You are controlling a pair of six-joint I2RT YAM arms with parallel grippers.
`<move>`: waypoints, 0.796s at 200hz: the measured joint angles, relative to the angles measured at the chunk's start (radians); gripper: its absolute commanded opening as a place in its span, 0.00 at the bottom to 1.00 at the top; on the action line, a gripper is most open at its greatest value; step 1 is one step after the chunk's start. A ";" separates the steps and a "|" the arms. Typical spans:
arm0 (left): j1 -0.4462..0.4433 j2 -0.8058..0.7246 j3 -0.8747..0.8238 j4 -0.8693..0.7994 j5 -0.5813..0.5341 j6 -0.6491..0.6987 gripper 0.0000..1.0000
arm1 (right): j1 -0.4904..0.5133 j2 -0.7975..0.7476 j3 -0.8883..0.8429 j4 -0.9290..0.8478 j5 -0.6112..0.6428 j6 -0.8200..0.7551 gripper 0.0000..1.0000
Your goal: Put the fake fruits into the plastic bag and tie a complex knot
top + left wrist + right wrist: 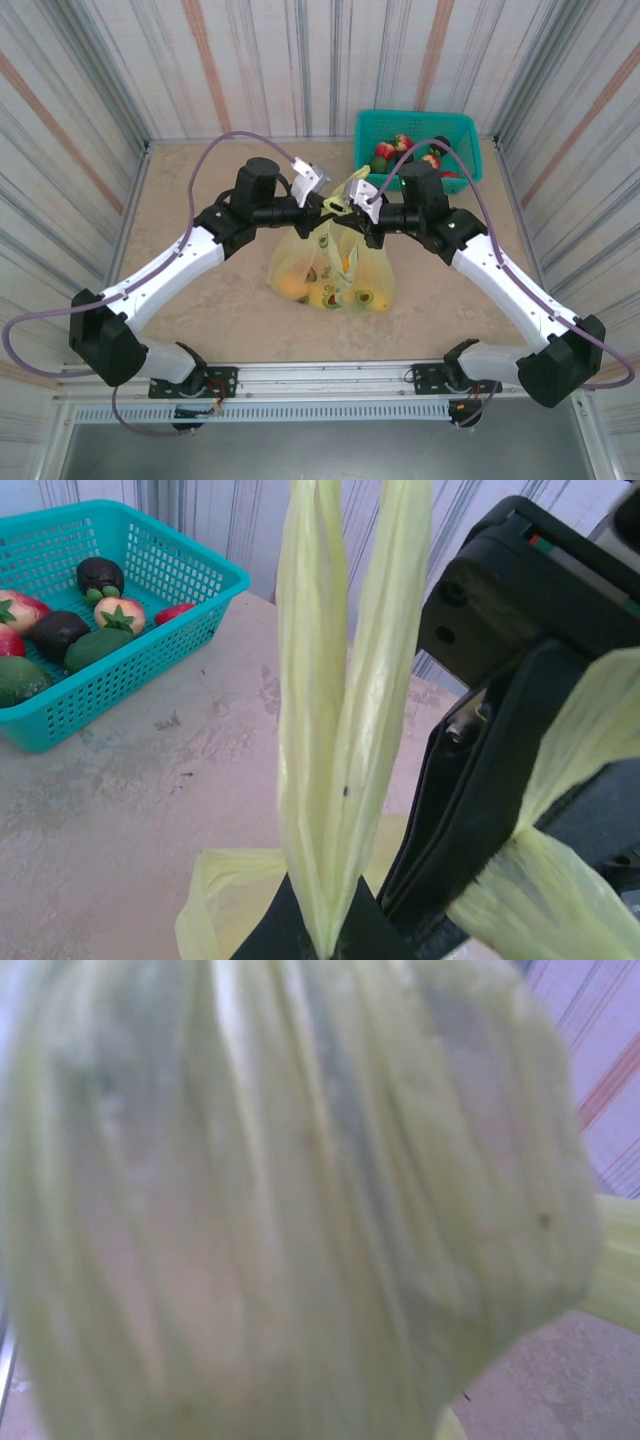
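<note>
- The plastic bag (pixel 335 268) rests mid-bench (pixel 250 320), with fake fruits (pixel 300 285) showing through its bottom; more lie in the teal basket (pixel 412 117) behind.
- Left gripper (pixel 333 207) is clamped tight on a handle strip (pixel 330 730), drawing it upright.
- Right gripper (pixel 366 212), closed too, pinches the other handle just beside it. I'd say both are held taut for knotting.

Bright, even light, soft shadows; the plastic bag (pixel 300 1200) looms badly blurred in the right wrist view.

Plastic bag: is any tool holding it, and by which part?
Both: left tool and right tool each shut on a handle strip of the plastic bag.
</note>
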 measured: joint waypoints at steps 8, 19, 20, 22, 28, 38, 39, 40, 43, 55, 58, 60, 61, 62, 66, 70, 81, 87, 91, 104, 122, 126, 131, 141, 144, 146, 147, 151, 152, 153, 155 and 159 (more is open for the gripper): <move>0.000 0.000 0.000 0.000 0.000 0.005 0.00 | -0.008 -0.001 0.000 0.000 -0.003 0.003 0.00; 0.000 0.000 0.000 0.000 0.001 0.013 0.00 | -0.017 -0.002 0.000 0.000 -0.010 0.006 0.00; 0.000 0.000 0.000 0.000 0.001 0.013 0.00 | -0.018 -0.002 0.000 0.000 -0.010 0.006 0.00; 0.000 0.000 0.000 0.000 0.001 0.014 0.00 | -0.018 -0.003 0.000 0.000 -0.011 0.007 0.00; 0.000 0.000 0.000 0.000 0.002 0.016 0.00 | -0.022 -0.004 0.000 0.000 -0.013 0.009 0.00; 0.000 0.000 0.000 0.000 0.006 0.019 0.00 | -0.024 -0.005 0.000 0.000 -0.017 0.014 0.00; 0.000 -0.001 0.000 0.000 0.006 0.020 0.00 | -0.025 -0.006 0.000 0.000 -0.017 0.015 0.00; 0.000 -0.001 0.000 0.000 0.006 0.020 0.00 | -0.025 -0.006 0.000 0.000 -0.017 0.016 0.00; 0.000 -0.002 0.000 0.000 0.007 0.020 0.00 | -0.025 -0.006 0.000 0.000 -0.018 0.018 0.00; 0.000 -0.004 -0.001 0.000 0.009 0.024 0.02 | -0.026 -0.006 0.000 0.000 -0.024 0.022 0.00; 0.001 -0.006 -0.001 -0.001 0.010 0.026 0.02 | -0.026 -0.006 0.000 0.000 -0.024 0.023 0.00; 0.001 -0.006 -0.001 -0.001 0.011 0.027 0.02 | -0.026 -0.006 0.000 0.000 -0.024 0.024 0.00; 0.001 -0.006 -0.001 -0.002 0.012 0.027 0.02 | -0.026 -0.006 0.000 0.000 -0.025 0.024 0.00; 0.001 -0.006 -0.001 -0.002 0.012 0.027 0.02 | -0.026 -0.006 0.000 0.000 -0.026 0.024 0.00; 0.001 -0.008 -0.001 -0.002 0.014 0.030 0.02 | -0.026 -0.006 0.000 0.000 -0.027 0.024 0.00; 0.001 -0.008 -0.001 -0.003 0.016 0.031 0.03 | -0.026 -0.007 0.000 0.000 -0.029 0.024 0.00; 0.001 -0.011 -0.001 -0.003 0.019 0.038 0.03 | -0.026 -0.008 0.000 0.000 -0.034 0.025 0.00; 0.001 -0.013 -0.001 -0.003 0.021 0.040 0.03 | -0.027 -0.010 0.000 0.000 -0.036 0.025 0.00; 0.001 -0.014 -0.002 -0.003 0.022 0.042 0.03 | -0.027 -0.010 0.000 0.000 -0.038 0.025 0.00; 0.001 -0.020 -0.005 -0.002 0.024 0.046 0.03 | -0.028 -0.013 0.000 0.000 -0.041 0.025 0.00; 0.002 -0.032 -0.013 0.000 0.023 0.054 0.03 | -0.028 -0.014 0.000 0.000 -0.046 0.025 0.00; 0.002 -0.034 -0.015 0.000 0.023 0.056 0.03 | -0.028 -0.014 -0.002 0.000 -0.047 0.025 0.00; 0.003 -0.036 -0.016 0.000 0.023 0.058 0.03 | -0.028 -0.015 -0.002 0.000 -0.047 0.025 0.00; 0.003 -0.041 -0.021 0.001 0.023 0.063 0.03 | -0.028 -0.018 -0.006 0.000 -0.046 0.025 0.00; 0.003 -0.044 -0.023 0.002 0.023 0.064 0.04 | -0.028 -0.019 -0.007 0.000 -0.047 0.025 0.00; 0.003 -0.046 -0.025 0.002 0.023 0.064 0.04 | -0.028 -0.019 -0.008 0.000 -0.046 0.025 0.00; 0.003 -0.046 -0.026 0.003 0.023 0.064 0.04 | -0.028 -0.019 -0.008 0.000 -0.046 0.025 0.00; 0.003 -0.050 -0.030 0.003 0.023 0.064 0.04 | -0.028 -0.021 -0.011 0.000 -0.046 0.025 0.00; 0.003 -0.050 -0.031 0.003 0.023 0.064 0.04 | -0.028 -0.021 -0.011 0.000 -0.046 0.025 0.00; 0.003 -0.051 -0.032 0.004 0.023 0.064 0.04 | -0.028 -0.021 -0.011 0.000 -0.046 0.025 0.00; 0.003 -0.053 -0.034 0.005 0.023 0.064 0.04 | -0.028 -0.021 -0.012 0.000 -0.046 0.025 0.00; 0.003 -0.056 -0.039 0.009 0.022 0.064 0.04 | -0.028 -0.023 -0.013 -0.001 -0.047 0.025 0.00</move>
